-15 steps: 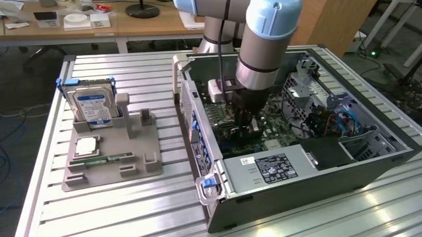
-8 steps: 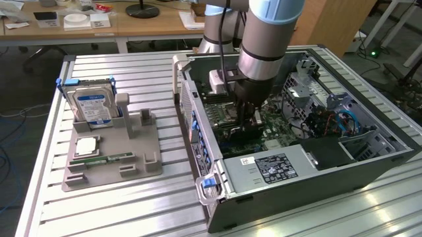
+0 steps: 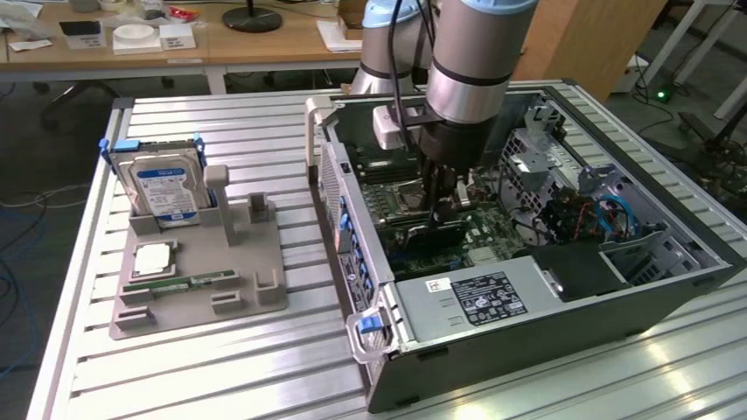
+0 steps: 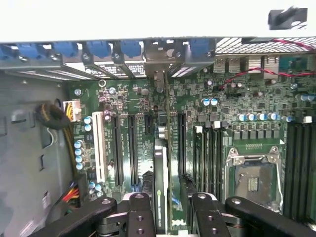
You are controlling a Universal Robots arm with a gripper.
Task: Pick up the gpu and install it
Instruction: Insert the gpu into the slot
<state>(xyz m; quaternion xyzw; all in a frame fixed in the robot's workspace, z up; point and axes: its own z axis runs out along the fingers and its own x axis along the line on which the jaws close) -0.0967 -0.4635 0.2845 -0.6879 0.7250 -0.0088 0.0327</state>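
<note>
The arm reaches down into the open case (image 3: 502, 332), which lies on its side on the slatted surface (image 3: 210, 122). The pincer (image 4: 170, 210) is closed on the gpu (image 4: 160, 163), one finger (image 4: 140, 217) on each broad face. The card stands on edge over the motherboard (image 4: 133, 123), running parallel to the long black slots (image 4: 118, 148) on either side of it. Its far end reaches toward the case's rear wall with the blue clips (image 4: 98, 49). I cannot tell whether its lower edge sits in a slot. The empty CPU socket (image 4: 254, 180) lies near the card. Outside the case, toward the exterior view's left, a grey holder (image 3: 198, 302) carries the hard drive (image 3: 164, 188) upright and the memory stick (image 3: 181, 283) standing on its long edge.
</note>
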